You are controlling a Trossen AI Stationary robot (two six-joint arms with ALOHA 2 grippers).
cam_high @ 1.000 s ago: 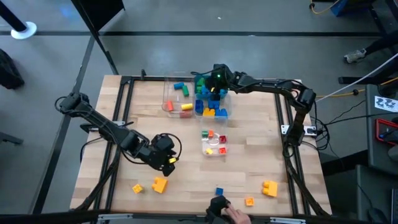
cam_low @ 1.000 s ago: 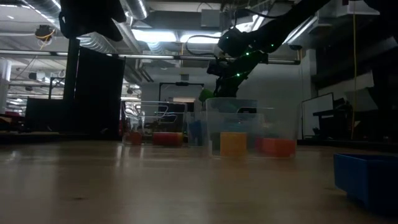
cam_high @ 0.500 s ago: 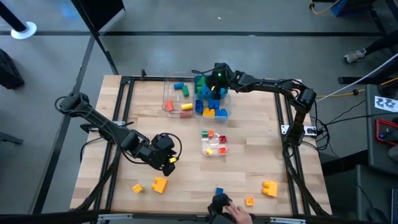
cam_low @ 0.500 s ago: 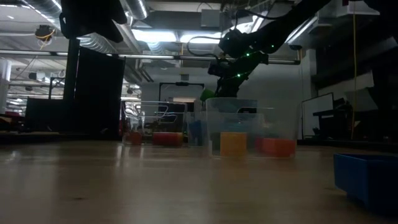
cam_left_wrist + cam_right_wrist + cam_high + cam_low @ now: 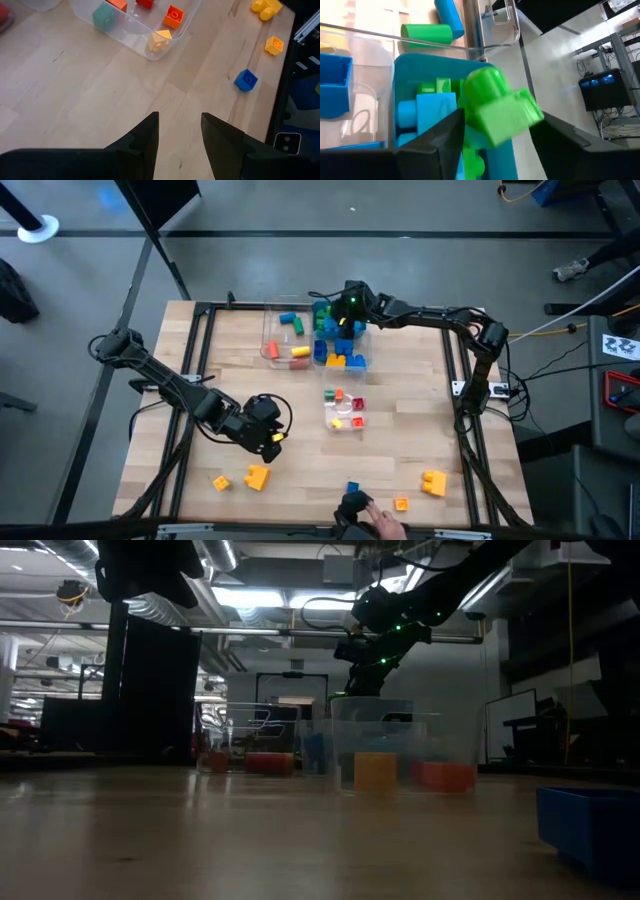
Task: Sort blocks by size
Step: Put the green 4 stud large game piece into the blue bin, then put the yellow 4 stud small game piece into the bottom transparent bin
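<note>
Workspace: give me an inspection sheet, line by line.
Surface: pale wooden table inside a dark metal frame.
Job's things: blocks in three clear tubs; loose blocks near the front edge: two yellow, one blue, small orange ones.
Sorting bin: teal-blue tray holding blocks, under the right arm.
Grippers: left claw open and empty over bare wood; right claw over the tray with a green block between its fingers.
Cables: loops by the left arm; more at the right frame rail.
Surroundings: a person's hand at the front edge; grey floor.
</note>
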